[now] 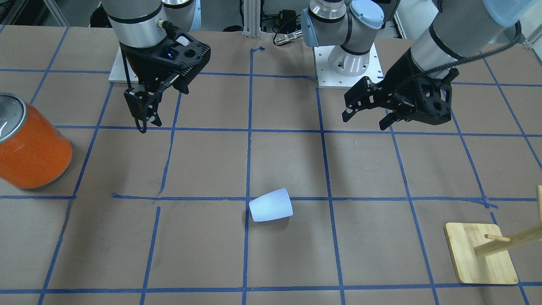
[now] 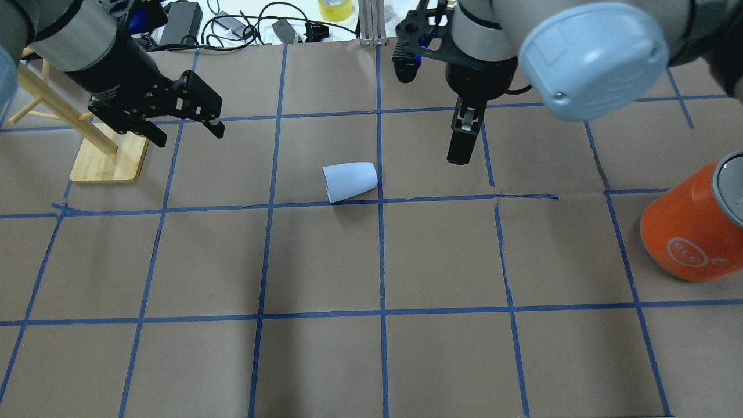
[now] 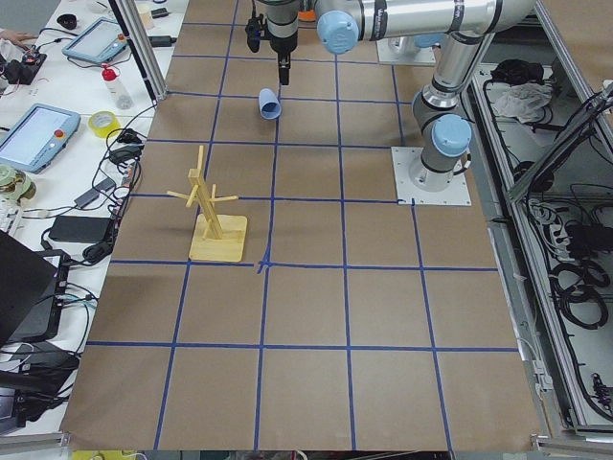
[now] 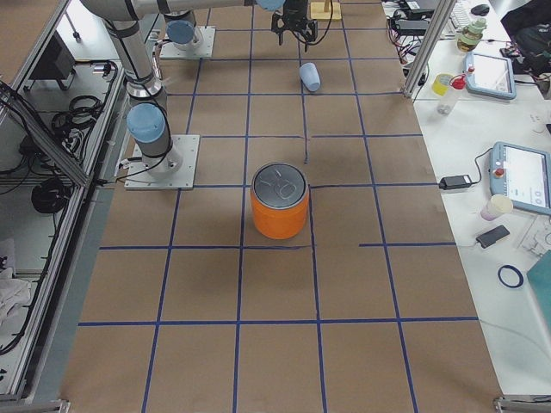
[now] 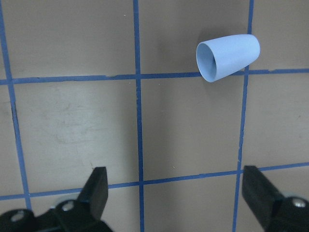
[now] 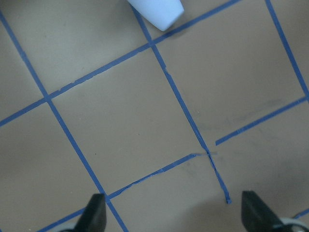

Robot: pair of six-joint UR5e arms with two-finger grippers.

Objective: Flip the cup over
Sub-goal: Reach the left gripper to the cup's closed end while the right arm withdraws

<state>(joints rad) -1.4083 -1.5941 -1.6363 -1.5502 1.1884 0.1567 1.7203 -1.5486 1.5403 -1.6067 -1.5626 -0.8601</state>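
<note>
Brown gridded table point(image 2: 441, 255) held the cup point(image 2: 350, 182) on its side, between and apart from the left gripper point(image 5: 175, 178) and right gripper point(image 6: 173, 197), both spread wide and empty.

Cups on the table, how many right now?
1. The cup lies on its side at the middle of the table, apart from the orange can; none seems hidden.

cup point(image 6: 157, 10) at top edge, right pincer point(image 6: 175, 215) spread

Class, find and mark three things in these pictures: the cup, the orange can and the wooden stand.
cup point(image 2: 350, 181), overhead view, middle of its side wall.
orange can point(image 4: 279, 222), exterior right view, its orange side wall.
wooden stand point(image 1: 482, 269), front-facing view, bare part of its base.
</note>
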